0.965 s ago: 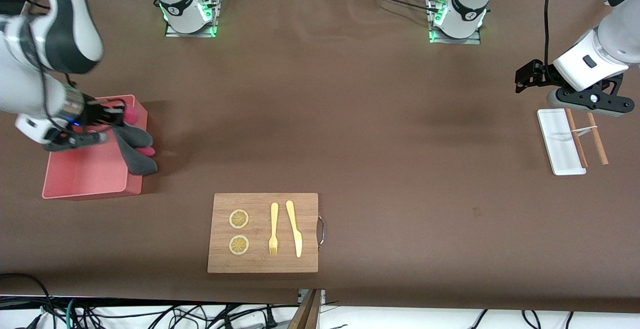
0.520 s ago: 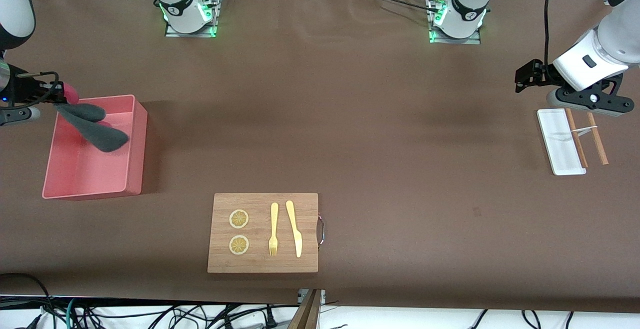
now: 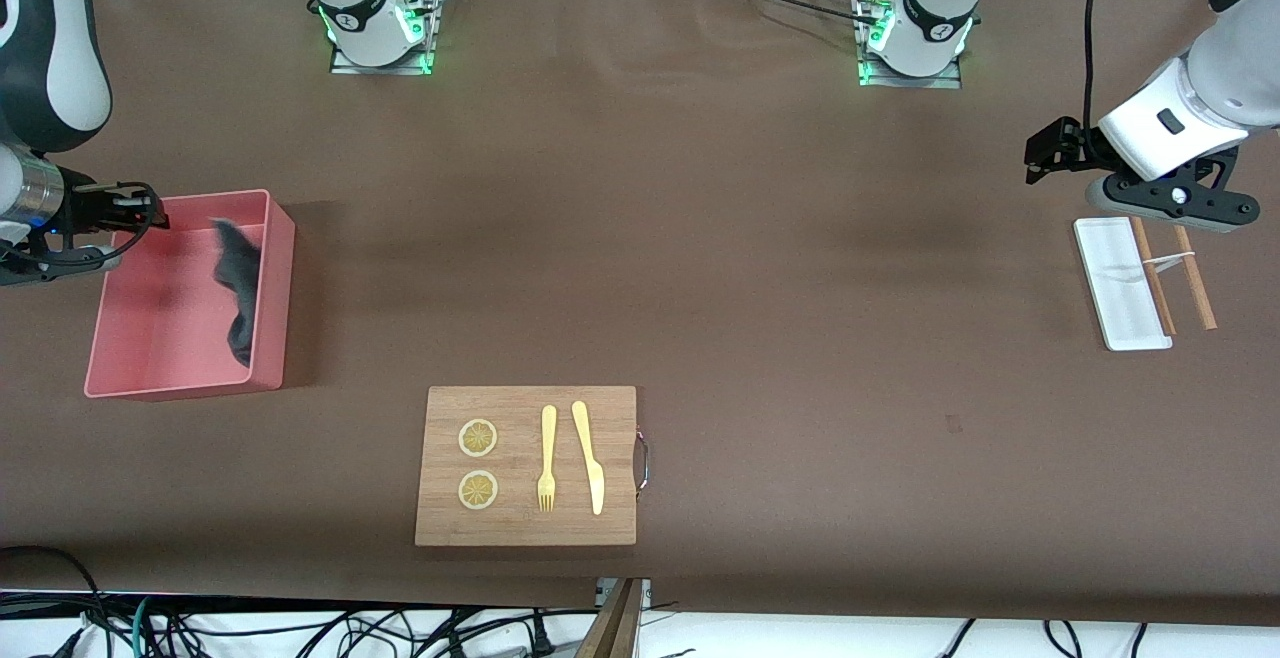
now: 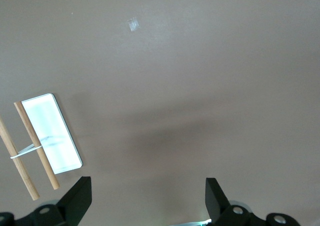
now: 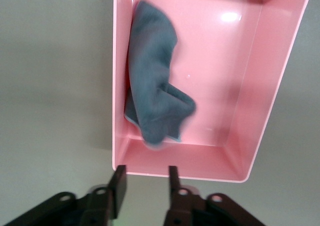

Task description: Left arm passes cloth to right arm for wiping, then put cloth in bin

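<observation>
Your right claw (image 3: 150, 216), at the frame's left edge, has let go and stands parted, empty. The cloth (image 3: 238, 283) now lies in the bin (image 3: 160, 383); the task looks finished. Your left claw (image 3: 1040, 153) waits open at upper right.

The cloth (image 3: 238, 288) lies in the bin (image 3: 160, 376), against the wall toward the board (image 3: 525, 528). The board sits nearer the camera than the bin, toward the left arm's end.
</observation>
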`<state>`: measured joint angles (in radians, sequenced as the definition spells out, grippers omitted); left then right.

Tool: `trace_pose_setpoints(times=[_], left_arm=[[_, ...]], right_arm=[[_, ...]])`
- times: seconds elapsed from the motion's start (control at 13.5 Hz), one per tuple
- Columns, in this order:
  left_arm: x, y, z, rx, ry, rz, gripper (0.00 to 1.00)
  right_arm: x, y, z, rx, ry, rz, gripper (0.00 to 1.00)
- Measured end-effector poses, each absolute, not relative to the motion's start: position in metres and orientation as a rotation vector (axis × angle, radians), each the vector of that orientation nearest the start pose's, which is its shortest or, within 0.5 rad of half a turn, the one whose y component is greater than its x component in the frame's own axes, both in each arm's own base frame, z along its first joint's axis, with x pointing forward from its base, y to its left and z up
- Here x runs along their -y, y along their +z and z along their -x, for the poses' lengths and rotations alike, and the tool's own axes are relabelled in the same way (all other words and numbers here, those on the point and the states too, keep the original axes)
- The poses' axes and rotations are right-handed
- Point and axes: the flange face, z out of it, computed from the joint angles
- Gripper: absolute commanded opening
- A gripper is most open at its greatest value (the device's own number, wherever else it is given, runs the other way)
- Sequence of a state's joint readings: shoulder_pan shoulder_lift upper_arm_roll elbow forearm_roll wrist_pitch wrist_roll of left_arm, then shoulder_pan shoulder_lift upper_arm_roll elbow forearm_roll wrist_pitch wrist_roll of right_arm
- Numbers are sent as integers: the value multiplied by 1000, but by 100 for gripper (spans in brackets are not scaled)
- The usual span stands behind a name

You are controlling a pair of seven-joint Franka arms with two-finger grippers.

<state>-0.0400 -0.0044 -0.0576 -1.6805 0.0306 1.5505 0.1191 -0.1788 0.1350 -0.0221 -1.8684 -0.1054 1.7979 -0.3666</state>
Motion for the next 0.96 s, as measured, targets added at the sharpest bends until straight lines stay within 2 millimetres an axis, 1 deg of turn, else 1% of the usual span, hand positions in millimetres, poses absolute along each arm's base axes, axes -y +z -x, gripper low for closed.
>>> trace_pose_setpoints(times=[0.07,0.15,0.22,0.45,0.59,0.82,0.96], left_arm=[[51,574,-543,-340,196,3087,100],[51,574,-543,-341,197,3087,100],[52,574,-543,-343,198,3087,100],[56,574,-542,-356,201,3084,100],[56,574,-542,-356,201,3084,100],[57,574,-542,-357,202,3084,100],[57,574,-542,-357,202,3084,100]], right_arm=[[119,435,-559,322,334,3151,100],[110,448,-559,326,296,3157,100],[95,463,-560,313,255,3164,100],[33,510,-551,189,204,3178,100],[3,537,-547,165,169,3171,100],[-25,565,-539,126,118,3176,100],[-39,576,-533,118,87,3173,100]])
